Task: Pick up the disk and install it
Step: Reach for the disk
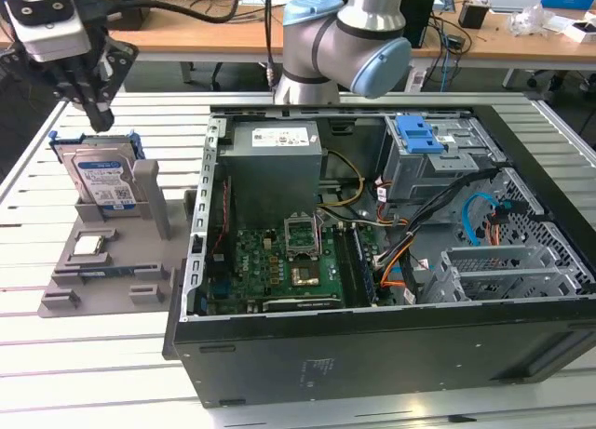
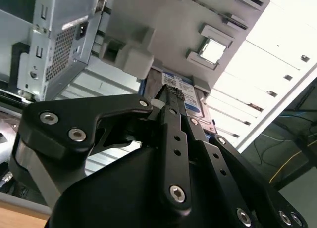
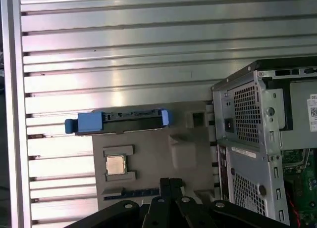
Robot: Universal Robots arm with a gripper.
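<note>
the gripper (image 1: 98, 122) hangs just above the disk (image 1: 107, 182), fingers closed on nothing; the disk stands on edge, long axis along the holder's (image 1: 112, 257) far edge.

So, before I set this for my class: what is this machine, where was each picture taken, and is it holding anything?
It is one robot arm with a gripper. The exterior view comes from a camera off the arm; both wrist views come from cameras riding near its wrist. On the slatted table sit an open computer case and a grey holder. The disk stands upright in that holder, with a small square chip on the same holder. The gripper hangs above the disk, shut, holding nothing.
</note>
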